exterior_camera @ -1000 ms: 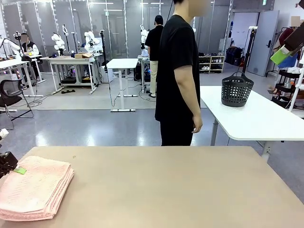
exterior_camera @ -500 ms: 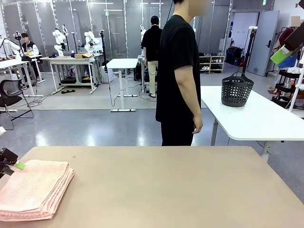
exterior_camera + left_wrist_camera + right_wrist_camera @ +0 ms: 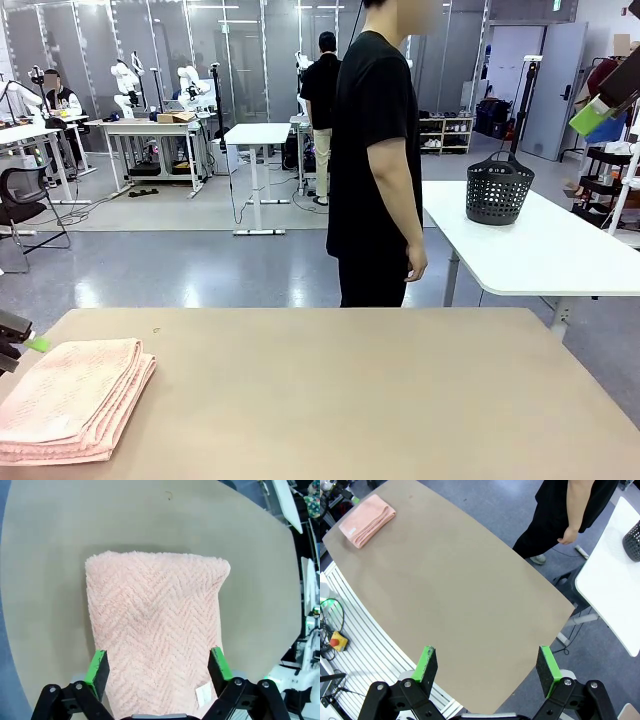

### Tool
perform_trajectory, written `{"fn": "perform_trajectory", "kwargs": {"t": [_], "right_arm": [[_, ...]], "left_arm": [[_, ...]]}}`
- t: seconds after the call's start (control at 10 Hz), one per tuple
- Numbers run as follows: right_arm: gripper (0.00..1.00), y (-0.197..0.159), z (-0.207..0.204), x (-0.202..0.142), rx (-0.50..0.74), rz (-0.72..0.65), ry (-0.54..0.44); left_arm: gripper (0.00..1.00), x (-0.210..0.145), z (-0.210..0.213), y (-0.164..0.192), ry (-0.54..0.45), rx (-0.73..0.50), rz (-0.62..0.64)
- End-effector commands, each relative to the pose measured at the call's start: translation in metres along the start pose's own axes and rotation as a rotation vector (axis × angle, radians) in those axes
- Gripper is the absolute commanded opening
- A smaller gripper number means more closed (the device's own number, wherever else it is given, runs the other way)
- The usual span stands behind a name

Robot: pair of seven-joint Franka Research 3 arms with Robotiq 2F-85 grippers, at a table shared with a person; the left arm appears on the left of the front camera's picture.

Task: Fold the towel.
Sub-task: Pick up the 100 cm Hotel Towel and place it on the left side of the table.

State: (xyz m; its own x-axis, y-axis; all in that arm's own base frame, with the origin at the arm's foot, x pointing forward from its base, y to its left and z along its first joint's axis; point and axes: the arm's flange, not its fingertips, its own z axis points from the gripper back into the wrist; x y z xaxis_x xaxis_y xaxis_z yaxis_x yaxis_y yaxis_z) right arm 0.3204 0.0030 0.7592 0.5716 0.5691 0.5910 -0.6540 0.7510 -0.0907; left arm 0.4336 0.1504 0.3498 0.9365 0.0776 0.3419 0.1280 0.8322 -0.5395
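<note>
2 grippers on my feeds, and both stand wide apart with nothing between the pads. Starting at the far left of the front view, my left gripper (image 3: 14,340) sits at the table's left edge, just off the towel's far corner, 1 green pad catching the light. Beside it the towel (image 3: 70,398) lies folded into a layered stack on the tan table (image 3: 360,400), its stacked edges facing right. From the left wrist view I look straight down on that towel (image 3: 155,630): herringbone weave up, a small white label (image 3: 203,696) near the closer end, and the left gripper (image 3: 159,667) spread on either side of it, above the cloth rather than gripping it. Further right in the front view, a person in black (image 3: 378,160) stands at the far side, arm hanging down. Right of that, a black basket (image 3: 499,190) sits on a white table (image 3: 540,250). My right gripper (image 3: 487,669) hangs high over the table's near edge, with the towel (image 3: 367,513) small at the far upper left corner of its view.
</note>
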Motion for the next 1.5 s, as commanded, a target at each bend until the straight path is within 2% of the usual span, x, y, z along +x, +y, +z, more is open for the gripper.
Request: {"fn": "perform_trajectory", "kwargs": {"t": [0.0, 1.4], "right_arm": [[1.0, 0.0, 0.0022, -0.0004, 0.002, 0.001, 0.009], [1.0, 0.0, 0.0022, -0.0004, 0.002, 0.001, 0.009]], "left_arm": [[1.0, 0.007, 0.002, 0.0022, -0.002, 0.006, 0.002], [1.0, 0.007, 0.002, 0.0022, -0.002, 0.006, 0.002]]}}
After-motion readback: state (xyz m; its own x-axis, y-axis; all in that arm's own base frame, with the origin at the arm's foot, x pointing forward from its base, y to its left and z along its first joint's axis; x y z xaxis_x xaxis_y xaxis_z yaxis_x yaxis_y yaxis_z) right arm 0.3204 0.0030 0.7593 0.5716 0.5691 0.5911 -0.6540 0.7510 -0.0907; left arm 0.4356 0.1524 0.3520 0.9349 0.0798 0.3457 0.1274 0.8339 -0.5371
